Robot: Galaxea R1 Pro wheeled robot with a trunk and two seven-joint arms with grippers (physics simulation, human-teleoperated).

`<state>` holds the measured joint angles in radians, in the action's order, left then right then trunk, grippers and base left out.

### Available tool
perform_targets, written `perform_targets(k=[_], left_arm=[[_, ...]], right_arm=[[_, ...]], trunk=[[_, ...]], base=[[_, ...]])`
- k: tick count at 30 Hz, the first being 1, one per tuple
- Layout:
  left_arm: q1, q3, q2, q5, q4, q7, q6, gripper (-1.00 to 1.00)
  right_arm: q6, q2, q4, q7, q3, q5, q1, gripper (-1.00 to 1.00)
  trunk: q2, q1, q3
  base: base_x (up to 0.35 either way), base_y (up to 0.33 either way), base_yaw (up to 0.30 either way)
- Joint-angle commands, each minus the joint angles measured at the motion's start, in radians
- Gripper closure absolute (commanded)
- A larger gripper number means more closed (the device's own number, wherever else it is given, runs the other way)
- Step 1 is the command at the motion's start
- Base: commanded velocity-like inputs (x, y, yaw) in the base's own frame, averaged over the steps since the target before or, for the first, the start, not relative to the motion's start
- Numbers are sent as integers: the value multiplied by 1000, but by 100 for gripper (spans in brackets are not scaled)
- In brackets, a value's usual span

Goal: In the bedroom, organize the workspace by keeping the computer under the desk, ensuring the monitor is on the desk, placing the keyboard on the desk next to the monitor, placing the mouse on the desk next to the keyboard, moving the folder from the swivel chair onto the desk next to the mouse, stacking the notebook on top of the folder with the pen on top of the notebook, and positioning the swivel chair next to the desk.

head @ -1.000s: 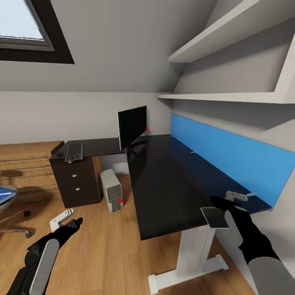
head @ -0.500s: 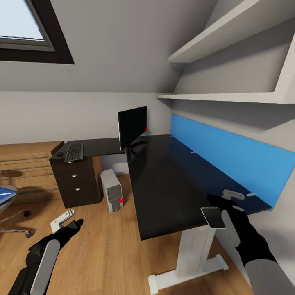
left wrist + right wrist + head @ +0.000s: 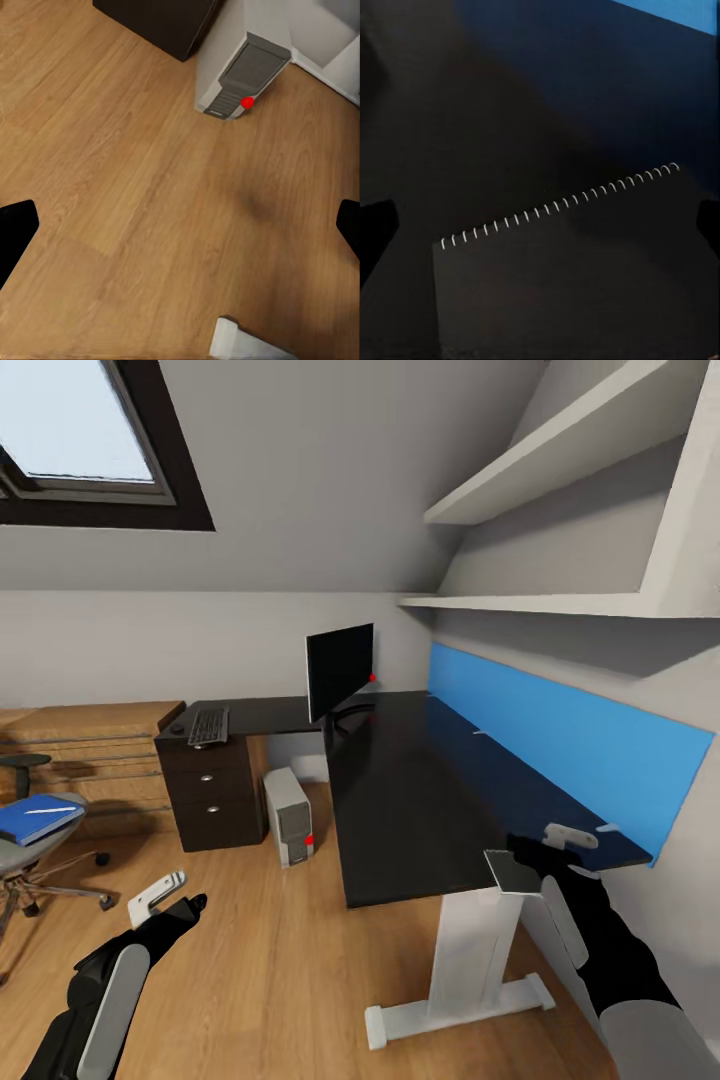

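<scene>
A black monitor (image 3: 339, 670) stands upright at the worktop's (image 3: 410, 790) far corner, with the keyboard (image 3: 208, 725) and mouse (image 3: 177, 729) on its side wing. The grey computer (image 3: 288, 817) sits on the floor underneath. A blue folder (image 3: 38, 818) lies on the swivel chair (image 3: 30, 855). A dark spiral notebook (image 3: 510, 871) overhangs the near edge.

Monitor (image 3: 339, 671) on desk (image 3: 410, 790) — folder (image 3: 38, 818) on chair (image 3: 40, 855).

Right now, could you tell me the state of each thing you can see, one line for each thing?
monitor: upright on the desk.
keyboard: flat on the desk's far wing.
computer: upright on the floor under the desk.
folder: lying on the swivel chair.
notebook: lying over the desk's near edge, below the right gripper.
left gripper: open, empty, above the floor.
</scene>
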<state>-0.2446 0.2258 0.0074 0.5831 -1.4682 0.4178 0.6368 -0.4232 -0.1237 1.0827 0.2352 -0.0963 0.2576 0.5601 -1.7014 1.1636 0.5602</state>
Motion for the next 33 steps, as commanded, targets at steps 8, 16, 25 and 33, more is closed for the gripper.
perform_targets(k=[8,16,25,33], left_arm=[[-1,-1,0,11,-1,9,3,-100],[-1,-1,0,11,-1,9,3,-100],[-1,0,0,13,-2,7,3,-100],[-1,0,-1,15,-29,7,1,-100]], right_arm=[[-3,0,7,6,1,9,-2,-100],[-2,-10,4,1,-8,11,-15,-100],[-4,-10,1,-9,-43,22,-34,-100],[-35,-11,-1,-150,-197,159,-57,-100]], trunk=[[-1,-1,0],[-1,-1,0],[-1,-1,0],[-1,-1,0]], base=[[-298,-136,23],[-293,-177,0],[-137,-109,0],[-10,-8,0]])
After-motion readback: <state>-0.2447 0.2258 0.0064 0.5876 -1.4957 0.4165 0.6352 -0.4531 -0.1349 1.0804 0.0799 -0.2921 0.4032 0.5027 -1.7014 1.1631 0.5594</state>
